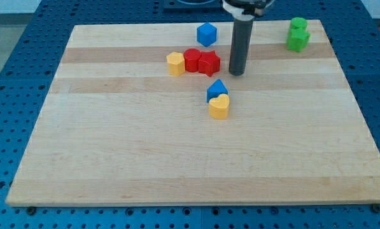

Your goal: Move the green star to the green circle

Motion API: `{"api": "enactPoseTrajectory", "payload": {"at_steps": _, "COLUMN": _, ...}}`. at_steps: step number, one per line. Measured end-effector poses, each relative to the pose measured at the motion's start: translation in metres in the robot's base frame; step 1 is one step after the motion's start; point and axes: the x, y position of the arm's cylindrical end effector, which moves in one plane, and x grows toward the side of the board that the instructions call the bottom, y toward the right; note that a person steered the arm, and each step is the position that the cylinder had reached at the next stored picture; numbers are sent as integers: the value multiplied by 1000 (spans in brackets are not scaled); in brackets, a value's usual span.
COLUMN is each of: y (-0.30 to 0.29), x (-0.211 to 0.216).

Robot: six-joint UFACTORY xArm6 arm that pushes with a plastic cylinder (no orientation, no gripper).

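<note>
The green star sits near the view's top right corner of the wooden board. The green circle is just above it, touching it. My tip rests on the board well to the left of both green blocks, just right of the red star. It touches no block that I can make out.
A red cylinder and a yellow hexagon line up left of the red star. A blue cube lies above them. A blue block and a yellow heart sit below my tip.
</note>
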Motion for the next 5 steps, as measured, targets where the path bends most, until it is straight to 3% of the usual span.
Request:
{"api": "enactPoseTrajectory", "payload": {"at_steps": 3, "y": -48, "x": 1}}
{"api": "enactPoseTrajectory", "payload": {"at_steps": 5, "y": -49, "x": -14}}
